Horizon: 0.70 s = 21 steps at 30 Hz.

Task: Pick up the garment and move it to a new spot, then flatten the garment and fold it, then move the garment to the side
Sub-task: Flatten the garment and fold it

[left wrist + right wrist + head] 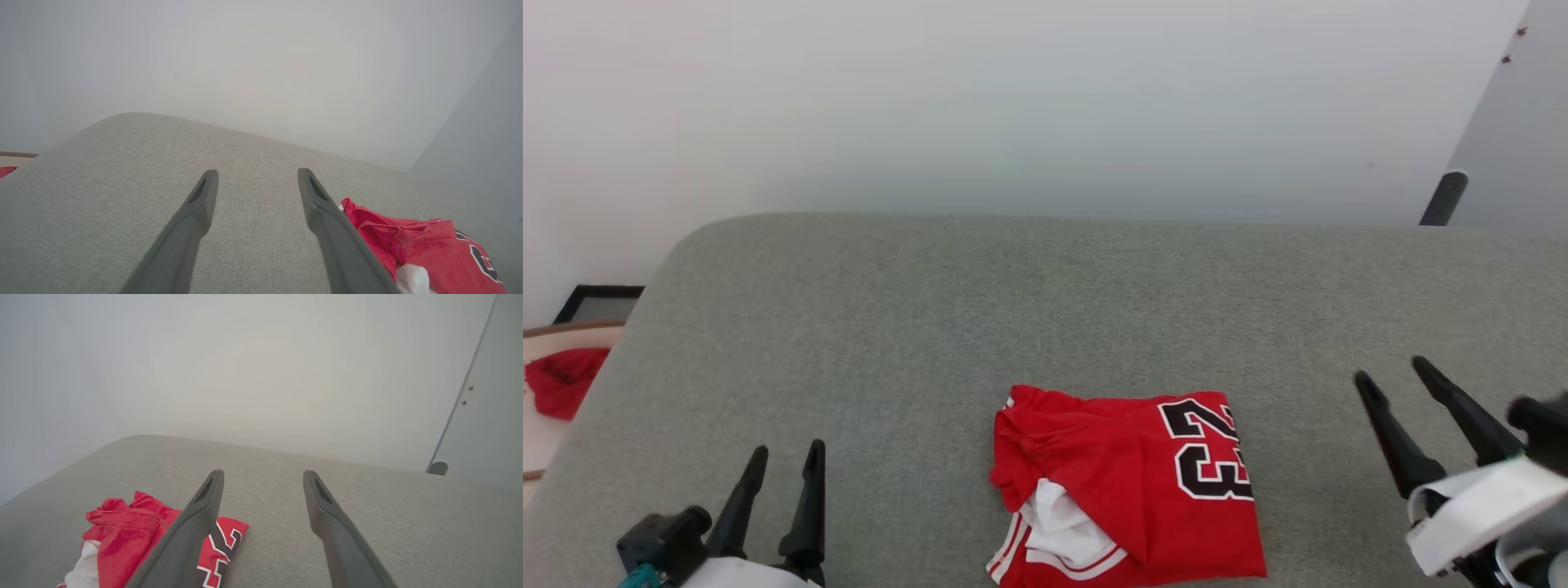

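Near the front edge of the grey upholstered worktop (1013, 310), at centre: red jersey (1127, 482), folded into a compact rectangle, "23" on top at right, white sleeve and striped trim peeking out at near left. Flanked by left tool (788, 447) and right tool (1392, 371), both well apart from it, fingers spread wide, gripping nothing. Seemingly folding done, move to the side pending. Calls next for closing in on one edge, pinching through all layers, then carrying sideways without spilling the fold. Best to steer clear of small red cloth (564, 380) at far left.
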### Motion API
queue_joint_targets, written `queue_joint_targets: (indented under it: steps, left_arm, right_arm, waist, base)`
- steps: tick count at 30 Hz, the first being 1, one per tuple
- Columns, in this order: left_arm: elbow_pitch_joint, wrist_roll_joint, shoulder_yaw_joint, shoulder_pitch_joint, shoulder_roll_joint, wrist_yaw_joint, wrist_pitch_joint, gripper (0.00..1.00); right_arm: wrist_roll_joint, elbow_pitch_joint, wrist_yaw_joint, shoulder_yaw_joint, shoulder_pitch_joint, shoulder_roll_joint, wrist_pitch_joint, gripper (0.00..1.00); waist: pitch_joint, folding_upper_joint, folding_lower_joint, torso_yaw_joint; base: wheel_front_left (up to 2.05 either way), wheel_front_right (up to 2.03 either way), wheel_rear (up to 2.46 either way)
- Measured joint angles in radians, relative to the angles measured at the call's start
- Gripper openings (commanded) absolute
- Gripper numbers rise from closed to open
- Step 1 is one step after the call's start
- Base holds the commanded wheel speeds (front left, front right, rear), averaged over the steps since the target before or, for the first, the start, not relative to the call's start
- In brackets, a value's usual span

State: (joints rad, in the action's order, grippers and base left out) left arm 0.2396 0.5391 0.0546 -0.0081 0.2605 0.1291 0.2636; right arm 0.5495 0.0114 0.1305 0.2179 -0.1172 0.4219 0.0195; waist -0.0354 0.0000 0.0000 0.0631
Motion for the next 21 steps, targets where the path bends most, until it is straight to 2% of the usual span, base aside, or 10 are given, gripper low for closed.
queue_joint_targets:
  steps: [8,21]
  left_arm:
    - [0.004,-0.014,-0.002,0.017,0.015,0.0,0.0,1.0]
    - [0.011,-0.04,-0.005,0.033,0.024,0.0,0.0,1.0]
  right_arm:
    - [-0.004,0.1,0.0,-0.073,0.074,-0.007,-0.145,1.0]
    - [-0.001,0.16,0.0,-0.11,0.132,-0.021,-0.213,1.0]
  waist:
    - [-0.014,0.0,0.0,-0.026]
    - [-0.026,0.0,0.0,-0.035]
  base:
    - [0.0,0.0,0.0]
    - [0.0,0.0,0.0]
